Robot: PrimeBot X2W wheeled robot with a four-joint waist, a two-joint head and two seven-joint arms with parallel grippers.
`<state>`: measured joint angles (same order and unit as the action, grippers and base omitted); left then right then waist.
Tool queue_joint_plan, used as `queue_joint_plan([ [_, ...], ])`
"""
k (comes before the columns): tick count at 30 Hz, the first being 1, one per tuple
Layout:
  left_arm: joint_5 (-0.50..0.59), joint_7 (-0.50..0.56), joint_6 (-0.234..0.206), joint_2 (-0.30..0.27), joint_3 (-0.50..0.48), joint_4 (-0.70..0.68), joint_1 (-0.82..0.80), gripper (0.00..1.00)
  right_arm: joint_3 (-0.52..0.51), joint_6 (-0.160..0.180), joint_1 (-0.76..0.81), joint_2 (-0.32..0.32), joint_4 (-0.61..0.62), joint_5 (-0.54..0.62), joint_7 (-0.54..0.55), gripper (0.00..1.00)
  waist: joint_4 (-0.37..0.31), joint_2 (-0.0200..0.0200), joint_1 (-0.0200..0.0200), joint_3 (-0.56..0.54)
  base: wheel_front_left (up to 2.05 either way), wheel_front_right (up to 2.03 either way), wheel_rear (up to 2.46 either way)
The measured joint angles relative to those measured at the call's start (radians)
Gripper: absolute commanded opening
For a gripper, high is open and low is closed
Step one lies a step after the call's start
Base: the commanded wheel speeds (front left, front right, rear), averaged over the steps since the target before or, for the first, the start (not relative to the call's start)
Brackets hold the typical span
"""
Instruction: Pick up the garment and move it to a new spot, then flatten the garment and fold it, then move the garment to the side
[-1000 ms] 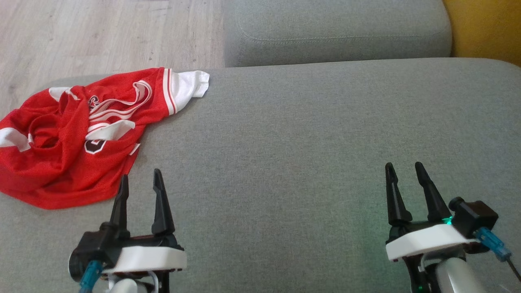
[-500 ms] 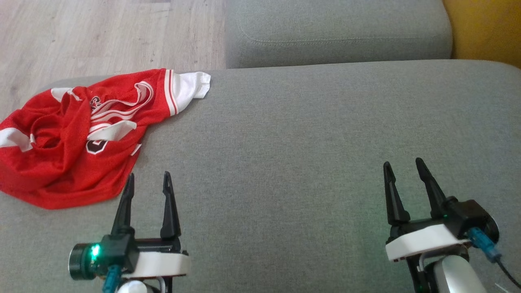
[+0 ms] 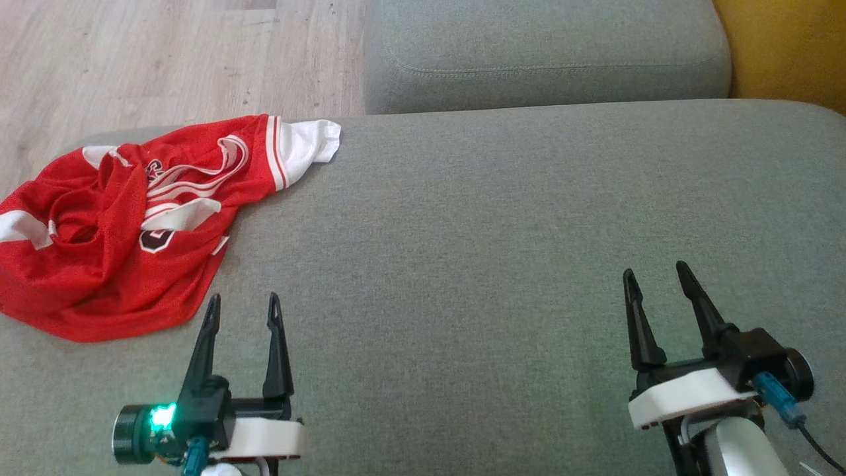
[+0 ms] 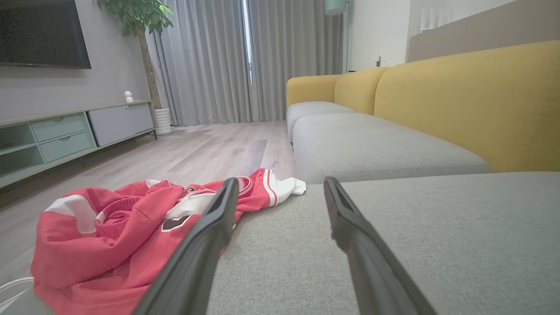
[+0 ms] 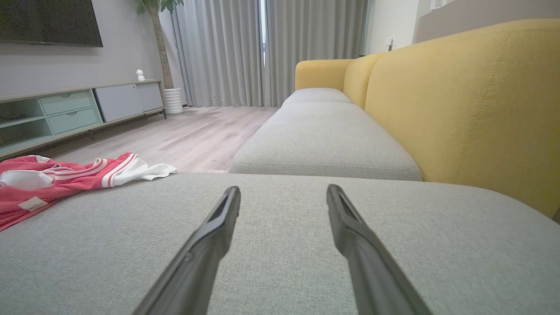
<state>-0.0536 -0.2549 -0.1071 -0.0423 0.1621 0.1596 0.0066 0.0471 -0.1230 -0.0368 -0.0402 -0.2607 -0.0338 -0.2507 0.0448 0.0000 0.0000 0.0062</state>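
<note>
The garment point(image 3: 125, 225) is a red jersey with white trim, lying crumpled at the left edge of the grey sofa seat point(image 3: 476, 238). It also lies ahead and left in the left wrist view, garment point(image 4: 109, 236), and at the far left of the right wrist view, garment point(image 5: 57, 179). My left gripper point(image 3: 243, 303) stands open just right of the jersey's near hem, empty, not touching it. At the lower right my right gripper point(image 3: 654, 272) is open over bare cushion, nothing between its fingers.
A second grey seat cushion point(image 3: 548, 53) lies beyond, with the yellow sofa back point(image 3: 786, 46) to the right. Wooden floor point(image 3: 132, 59) runs past the seat's left edge. A TV cabinet point(image 4: 65, 135) and curtains point(image 4: 245, 61) stand far off.
The left gripper has drawn back toward the bottom of the view and turned about its wrist, its green light now showing. The right gripper has rolled slightly. The jersey lies as before.
</note>
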Motion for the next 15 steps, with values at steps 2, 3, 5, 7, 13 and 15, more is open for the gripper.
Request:
queue_joint_plan([
  [2,0.000,0.000,0.001,0.000,-0.004,0.016,0.000,1.00,-0.001,0.000,0.000,0.000,-0.004,0.000,0.000,1.00,0.000,0.0000,0.0000,-0.001,0.00,0.00,0.00],
  [3,0.000,0.000,0.001,0.000,-0.005,0.022,0.000,1.00,-0.001,0.000,0.000,0.000,-0.007,0.000,0.000,1.00,0.000,0.0000,0.0000,-0.001,0.00,0.00,0.00],
  [5,0.000,0.000,0.001,0.000,-0.007,0.031,-0.001,1.00,-0.001,0.000,0.000,0.000,-0.010,0.000,0.000,1.00,-0.001,0.0000,0.0000,-0.001,0.00,0.00,0.00],
  [7,0.000,0.000,0.001,0.000,-0.009,0.033,-0.002,1.00,-0.002,0.000,0.000,0.000,-0.011,0.000,0.000,1.00,0.000,0.0000,0.0000,-0.001,0.00,0.00,0.00],
  [13,-0.010,0.000,0.000,0.000,-0.014,0.044,-0.002,1.00,-0.019,0.000,0.000,0.000,-0.010,-0.001,0.000,1.00,0.010,0.0000,0.0000,0.000,0.00,0.00,0.00],
  [15,-0.010,0.000,-0.002,0.000,-0.016,0.046,-0.002,1.00,-0.027,0.000,0.000,0.000,-0.010,-0.002,0.000,1.00,0.021,0.0000,0.0000,0.002,0.00,0.00,0.00],
])
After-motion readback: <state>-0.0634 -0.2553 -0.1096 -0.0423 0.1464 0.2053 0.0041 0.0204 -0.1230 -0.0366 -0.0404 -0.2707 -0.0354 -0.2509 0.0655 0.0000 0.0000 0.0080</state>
